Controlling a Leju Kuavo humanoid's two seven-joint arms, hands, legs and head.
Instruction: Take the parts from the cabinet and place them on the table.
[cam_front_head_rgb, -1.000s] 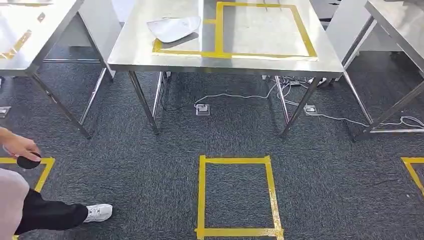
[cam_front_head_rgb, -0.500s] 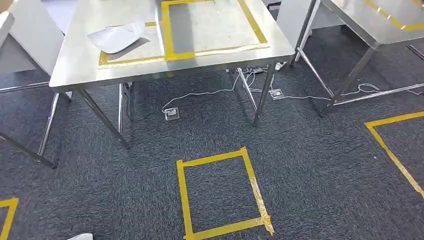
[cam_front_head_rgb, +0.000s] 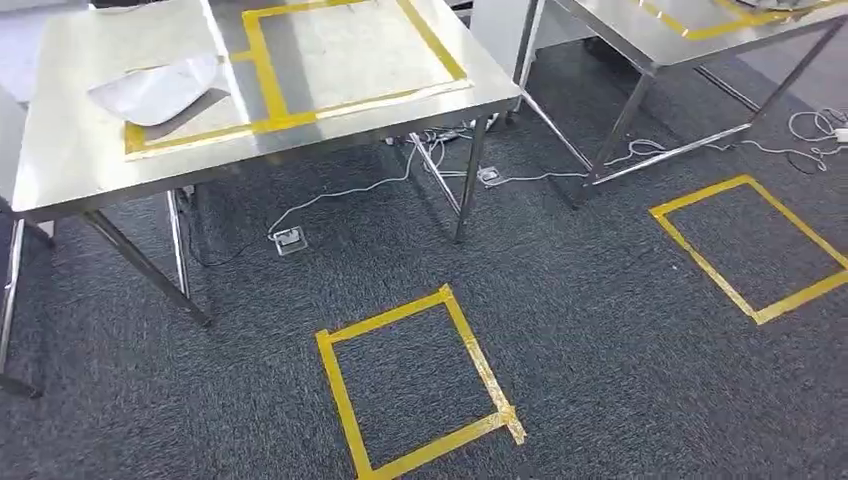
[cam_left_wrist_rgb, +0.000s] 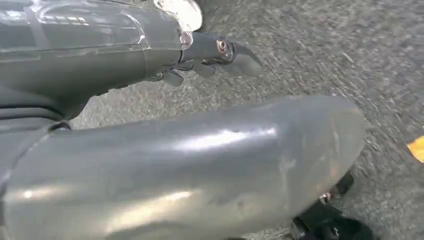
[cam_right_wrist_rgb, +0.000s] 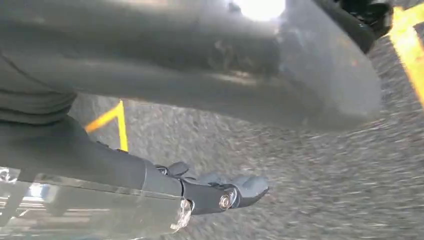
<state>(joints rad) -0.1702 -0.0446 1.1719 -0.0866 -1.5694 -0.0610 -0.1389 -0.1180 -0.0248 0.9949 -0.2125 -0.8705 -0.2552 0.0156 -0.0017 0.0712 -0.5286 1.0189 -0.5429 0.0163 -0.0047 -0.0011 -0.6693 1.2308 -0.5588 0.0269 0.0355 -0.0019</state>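
Grey and glossy, the left robot hand (cam_left_wrist_rgb: 210, 55) hangs over dark speckled carpet in its wrist view — its thick thumb and darker fingers (cam_left_wrist_rgb: 240, 57) lie loosely apart with nothing between them. The right robot hand (cam_right_wrist_rgb: 220, 192) looks much the same in its own wrist view: dark fingers (cam_right_wrist_rgb: 250, 185) slightly spread, holding nothing, with blurred carpet and strips of yellow floor tape behind it.

Further out, the head view looks down on the dark grey carpet floor (cam_front_head_rgb: 600, 350), where a yellow tape rectangle (cam_front_head_rgb: 415, 390) is marked out near the middle and a second yellow tape rectangle (cam_front_head_rgb: 755, 245) lies well apart to the right. Beyond the first stands a brushed steel tabletop (cam_front_head_rgb: 80, 170) on slim metal legs, carrying its own yellow tape outline (cam_front_head_rgb: 270, 100). A pale, flat, curved part (cam_front_head_rgb: 155, 88) rests on this tabletop at the left end of that outline. White cables (cam_front_head_rgb: 340, 195) and a small floor socket (cam_front_head_rgb: 290, 240) lie beneath the table — a second steel tabletop (cam_front_head_rgb: 640, 40) stands at upper right.
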